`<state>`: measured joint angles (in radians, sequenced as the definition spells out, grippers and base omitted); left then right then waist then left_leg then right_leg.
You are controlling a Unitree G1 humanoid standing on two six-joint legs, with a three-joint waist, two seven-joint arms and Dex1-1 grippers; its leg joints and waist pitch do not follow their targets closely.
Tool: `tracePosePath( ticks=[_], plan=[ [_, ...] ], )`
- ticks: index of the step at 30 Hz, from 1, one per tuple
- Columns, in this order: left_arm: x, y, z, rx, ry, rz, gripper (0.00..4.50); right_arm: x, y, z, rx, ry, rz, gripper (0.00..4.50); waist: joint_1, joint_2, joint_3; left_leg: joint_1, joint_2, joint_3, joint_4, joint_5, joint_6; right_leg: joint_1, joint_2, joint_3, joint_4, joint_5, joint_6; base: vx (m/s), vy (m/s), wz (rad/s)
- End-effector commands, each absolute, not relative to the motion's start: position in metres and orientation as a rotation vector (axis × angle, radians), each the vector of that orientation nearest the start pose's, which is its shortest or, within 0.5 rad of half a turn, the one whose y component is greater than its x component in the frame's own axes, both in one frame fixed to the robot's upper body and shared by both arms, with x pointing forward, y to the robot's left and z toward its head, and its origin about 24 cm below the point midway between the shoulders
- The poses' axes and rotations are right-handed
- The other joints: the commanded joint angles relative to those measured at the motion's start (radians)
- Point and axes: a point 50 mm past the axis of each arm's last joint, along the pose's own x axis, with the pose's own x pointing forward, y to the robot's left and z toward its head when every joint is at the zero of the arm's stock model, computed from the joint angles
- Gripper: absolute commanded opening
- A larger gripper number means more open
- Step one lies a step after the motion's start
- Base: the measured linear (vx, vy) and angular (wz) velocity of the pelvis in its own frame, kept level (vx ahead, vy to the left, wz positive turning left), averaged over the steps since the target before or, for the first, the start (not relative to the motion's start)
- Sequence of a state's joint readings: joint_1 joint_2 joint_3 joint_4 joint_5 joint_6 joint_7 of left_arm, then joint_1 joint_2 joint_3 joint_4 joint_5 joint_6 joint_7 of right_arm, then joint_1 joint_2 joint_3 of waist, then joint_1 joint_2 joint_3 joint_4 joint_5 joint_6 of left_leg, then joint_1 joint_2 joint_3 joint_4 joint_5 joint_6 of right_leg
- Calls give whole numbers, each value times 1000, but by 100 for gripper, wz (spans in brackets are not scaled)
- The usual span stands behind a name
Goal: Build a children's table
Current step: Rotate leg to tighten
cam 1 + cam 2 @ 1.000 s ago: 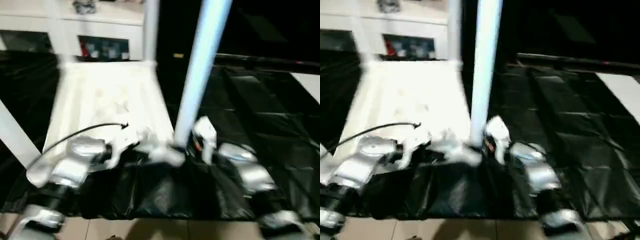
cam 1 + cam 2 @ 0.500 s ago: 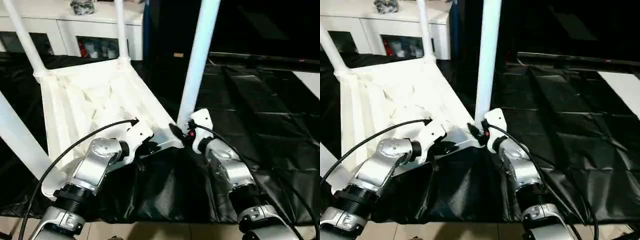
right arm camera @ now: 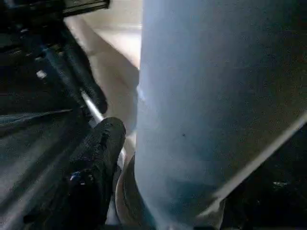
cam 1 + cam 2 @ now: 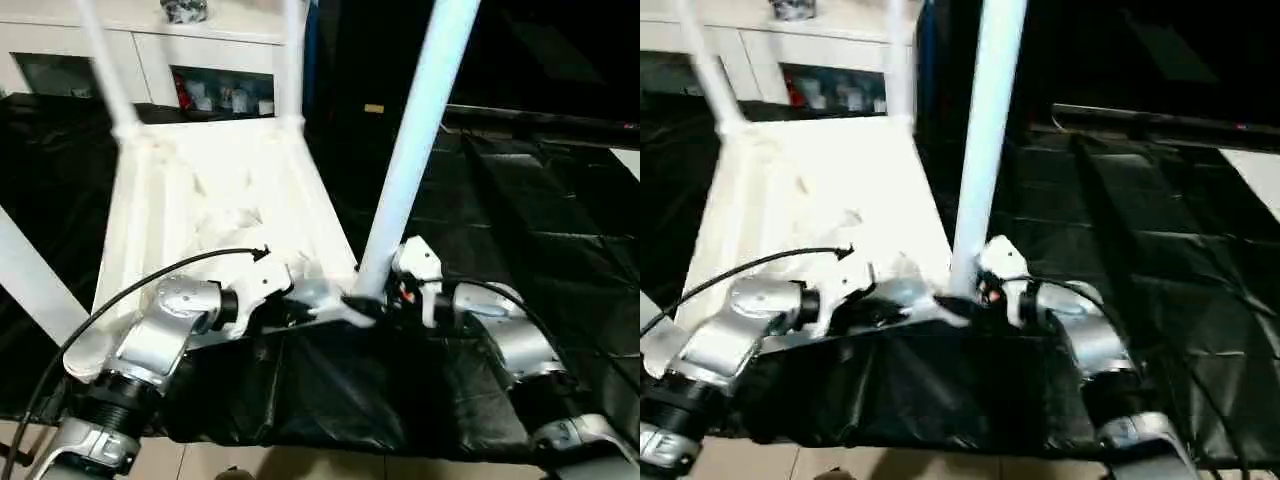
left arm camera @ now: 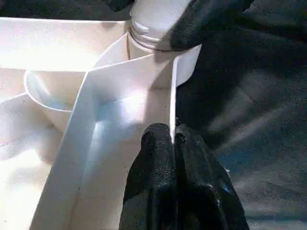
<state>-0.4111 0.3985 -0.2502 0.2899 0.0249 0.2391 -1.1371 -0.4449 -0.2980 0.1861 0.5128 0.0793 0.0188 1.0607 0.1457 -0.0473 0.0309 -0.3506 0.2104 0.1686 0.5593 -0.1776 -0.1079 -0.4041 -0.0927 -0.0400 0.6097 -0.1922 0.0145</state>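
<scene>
Seating the last leg in the near right socket

Left gripper (image 5: 172,143) pinches the upturned top's (image 4: 215,195) near rim; right gripper (image 4: 385,297) loosely spans the leg (image 4: 415,150). Next, check that it stands firm.

head pair: high, looking down | wrist cams: close on near corner socket (image 5: 158,72) | shared: that corner

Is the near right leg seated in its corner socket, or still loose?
In the socket, but cannot tell if fully seated. The leg stands upright from the tabletop's corner socket; its ridged base still shows above the rim.
</scene>
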Motion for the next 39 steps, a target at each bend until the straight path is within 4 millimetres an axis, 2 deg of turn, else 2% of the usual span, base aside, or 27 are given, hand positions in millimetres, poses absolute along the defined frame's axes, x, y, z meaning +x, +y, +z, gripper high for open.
tracePosePath(
  ticks=[1, 4, 7, 11, 20, 31, 35, 39],
  plan=[
    [296, 135, 65, 394, 346, -1303, 0, 278, -121, 17, -215, 406, 1398, 309, -3, 0, -44, 2, 12, 9, -64, -245, 49, 44, -33, 28, -68, -172, -192, 0, 0, 0],
    [296, 139, 65, 401, 356, -1315, 0, 276, -123, 17, -231, 416, 1430, 309, -1, -2, -43, -1, 12, 9, -65, -241, 47, 45, -33, 27, -67, -171, -192, 0, 0, 0],
    [296, 144, 66, 410, 367, -1328, 0, 273, -124, 17, -250, 427, 1464, 309, -1, -2, -44, 2, 13, 8, -65, -248, 40, 43, -33, 26, -68, -181, -192, 0, 0, 0],
    [299, 152, 68, 433, 379, -1334, 0, 271, -123, 18, -239, 437, 1494, 275, 1, -6, -44, 2, 12, 10, -64, -238, 43, 43, -33, 27, -68, -174, -195, 0, 0, 0],
    [300, 155, 68, 438, 377, -1341, 0, 267, -123, 18, -232, 447, 1529, 217, 3, -6, -46, 3, 14, 9, -63, -234, 33, 44, -34, 26, -63, -157, -199, 0, 0, 0],
    [298, 158, 65, 430, 378, -1337, 0, 260, -122, 14, -208, 459, 1543, 203, 5, -4, -45, 3, 14, 9, -64, -242, 30, 44, -34, 26, -64, -167, -197, 0, 0, 0],
    [298, 161, 65, 427, 381, -1318, 0, 260, -122, 13, -188, 450, 1523, 202, 6, -6, -45, 2, 14, 9, -64, -242, 30, 44, -34, 26, -64, -167, -197, 0, 0, 0],
    [303, 159, 64, 426, 370, -1255, 0, 271, -115, 12, -140, 406, 1386, 202, 4, -6, -44, 2, 14, 9, -66, -247, 26, 42, -35, 27, -65, -181, -194, 0, 0, 0]
  ],
)
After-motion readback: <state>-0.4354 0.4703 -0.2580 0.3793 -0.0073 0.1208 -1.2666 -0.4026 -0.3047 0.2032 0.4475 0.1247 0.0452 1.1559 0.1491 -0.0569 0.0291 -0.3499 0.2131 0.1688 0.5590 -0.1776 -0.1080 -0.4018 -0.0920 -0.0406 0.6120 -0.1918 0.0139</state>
